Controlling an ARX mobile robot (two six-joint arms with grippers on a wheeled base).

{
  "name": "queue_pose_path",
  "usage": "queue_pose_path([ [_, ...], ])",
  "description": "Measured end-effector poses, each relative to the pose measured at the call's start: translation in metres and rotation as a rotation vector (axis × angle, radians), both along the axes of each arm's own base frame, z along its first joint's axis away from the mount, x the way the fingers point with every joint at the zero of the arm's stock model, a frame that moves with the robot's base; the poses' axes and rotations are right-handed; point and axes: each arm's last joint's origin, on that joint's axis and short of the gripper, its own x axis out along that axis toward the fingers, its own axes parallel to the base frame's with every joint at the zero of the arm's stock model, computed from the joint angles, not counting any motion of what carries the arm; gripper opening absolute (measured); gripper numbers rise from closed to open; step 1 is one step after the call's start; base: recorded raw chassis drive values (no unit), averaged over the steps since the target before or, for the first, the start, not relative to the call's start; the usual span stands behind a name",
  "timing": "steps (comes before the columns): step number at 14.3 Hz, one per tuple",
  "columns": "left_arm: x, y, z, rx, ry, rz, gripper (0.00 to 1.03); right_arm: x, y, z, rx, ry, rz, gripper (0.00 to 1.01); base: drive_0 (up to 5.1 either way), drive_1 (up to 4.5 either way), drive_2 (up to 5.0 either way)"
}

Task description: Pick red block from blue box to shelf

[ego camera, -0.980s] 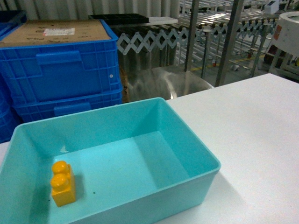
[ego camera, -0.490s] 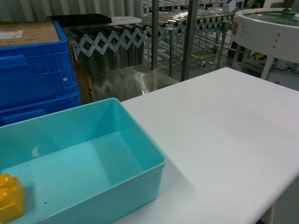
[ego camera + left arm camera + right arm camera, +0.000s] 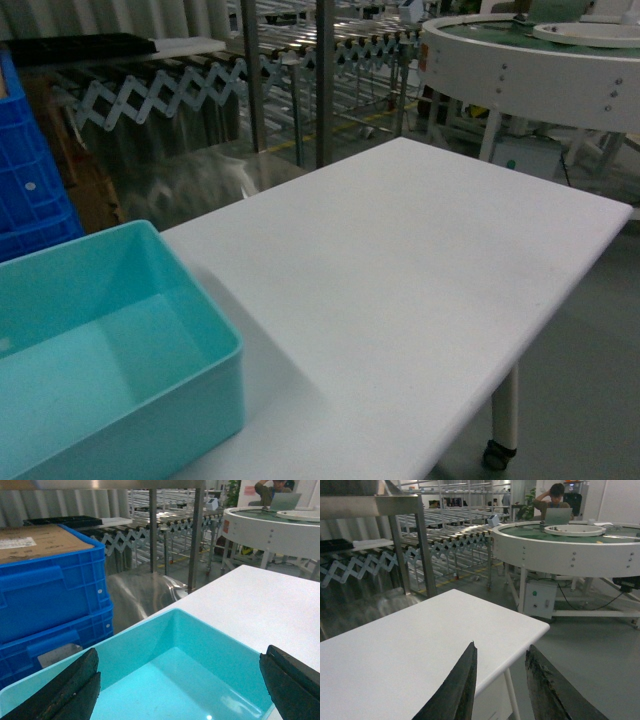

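Turquoise walls of the blue box (image 3: pixel 200 645) fill the space between the left gripper's (image 3: pixel 180 680) two dark fingers (image 3: pixel 65 685), which stand wide apart with nothing held; the box's inside, as far as it shows, is bare, and the red block cannot be seen in any view. Behind those fingers, to the left, stacked dark blue crates (image 3: pixel 50 595) carry a cardboard sheet (image 3: pixel 35 540), and steel posts of the shelf (image 3: pixel 196 530) rise beyond the box. The box sits on the white desk (image 3: pixel 420 270), at its left end in the head view. Short of the desk's far corner, the right gripper's (image 3: pixel 500 680) fingers (image 3: pixel 457 685) hang slightly parted, empty, with a round white conveyor table (image 3: pixel 570 550) beyond them.
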Motion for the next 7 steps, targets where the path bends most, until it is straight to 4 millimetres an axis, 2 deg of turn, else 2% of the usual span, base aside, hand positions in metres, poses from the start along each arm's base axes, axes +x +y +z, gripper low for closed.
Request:
queue_pose_path([
  [7,0.0,0.0,0.0,0.0,0.0,0.0,0.98,0.0,0.0,0.0,0.0,0.0,0.0,0.26,-1.6,-1.65,-1.6],
])
